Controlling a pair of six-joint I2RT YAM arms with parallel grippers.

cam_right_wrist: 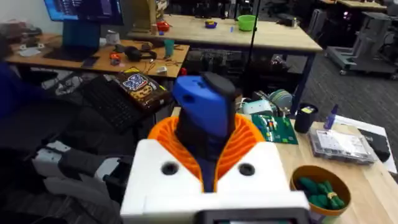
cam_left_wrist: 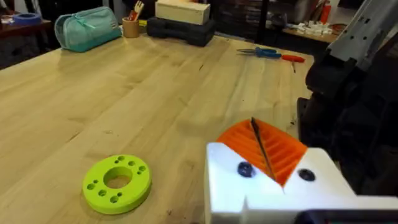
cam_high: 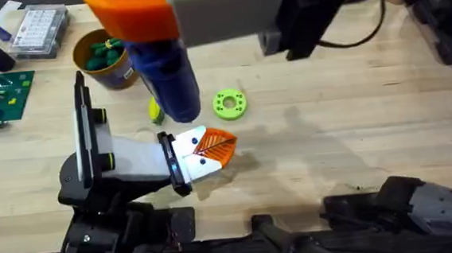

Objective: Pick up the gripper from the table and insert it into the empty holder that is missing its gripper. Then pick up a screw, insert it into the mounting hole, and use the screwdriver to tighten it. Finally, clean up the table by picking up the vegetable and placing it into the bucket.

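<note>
The right tool (cam_high: pixel 156 36) rises large at the overhead view's top centre, clamped on the blue screwdriver (cam_high: pixel 167 79), tip pointing down. The left tool (cam_high: pixel 204 152) hovers at centre above the tabletop (cam_high: pixel 354 133); whether its fingers are parted cannot be told.

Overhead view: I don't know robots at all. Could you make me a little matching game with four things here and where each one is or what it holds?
Things:
1. screwdriver
2. green ring
3. bucket
4. orange fin

Places or states:
A. lying flat on the bare table
B. at the tip of the white mount
C. gripped by the right gripper, raised above the table
D. holding dark green toy vegetables

Pairs: 1-C, 2-A, 3-D, 4-B
</note>
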